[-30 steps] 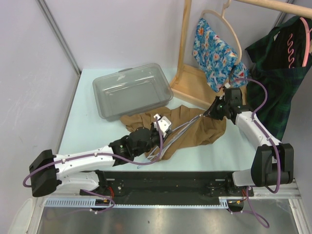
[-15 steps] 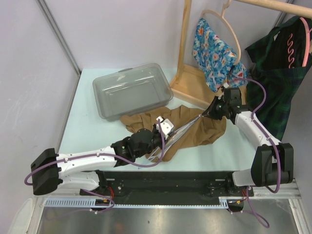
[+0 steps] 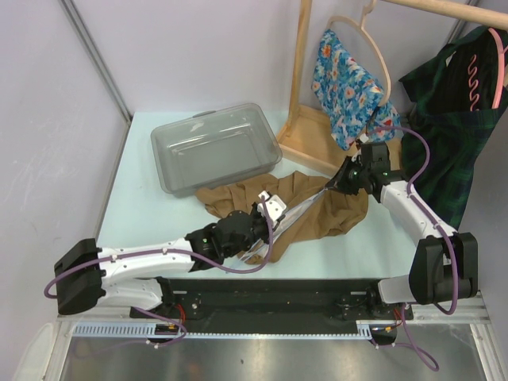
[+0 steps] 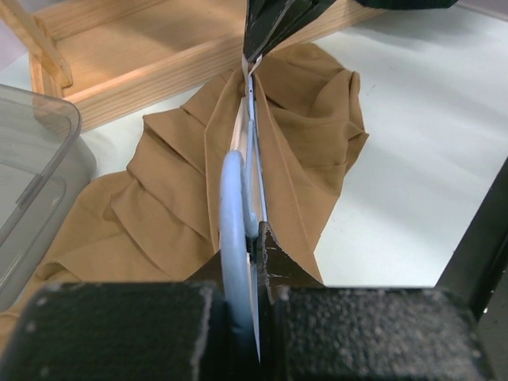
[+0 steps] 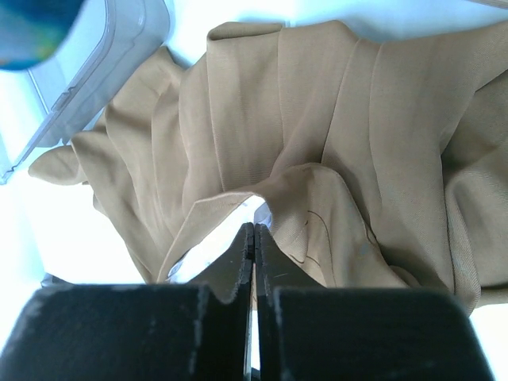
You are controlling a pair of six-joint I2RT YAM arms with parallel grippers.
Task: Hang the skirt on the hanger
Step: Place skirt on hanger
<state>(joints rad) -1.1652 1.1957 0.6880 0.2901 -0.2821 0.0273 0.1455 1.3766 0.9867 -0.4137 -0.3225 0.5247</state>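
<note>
On table (image 3: 139, 208), front centre | tan skirt (image 3: 337, 216) lies crumpled | left claw (image 4: 255, 238) pinching pale-blue hanger (image 4: 232, 222) | right claw (image 3: 336, 183) pinching its far tip

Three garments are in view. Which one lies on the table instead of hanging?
The tan skirt, crumpled flat on the table. The floral garment and the dark plaid garment both hang from hangers at the back.

The left arm (image 3: 159, 255) now reaches farther toward the right of the frame, its shoulder and elbow shifted rightward and its jaws nearer the right arm's. The hanger (image 3: 305, 202) between them lies straighter and narrower over the tan skirt (image 3: 337, 214).
</note>
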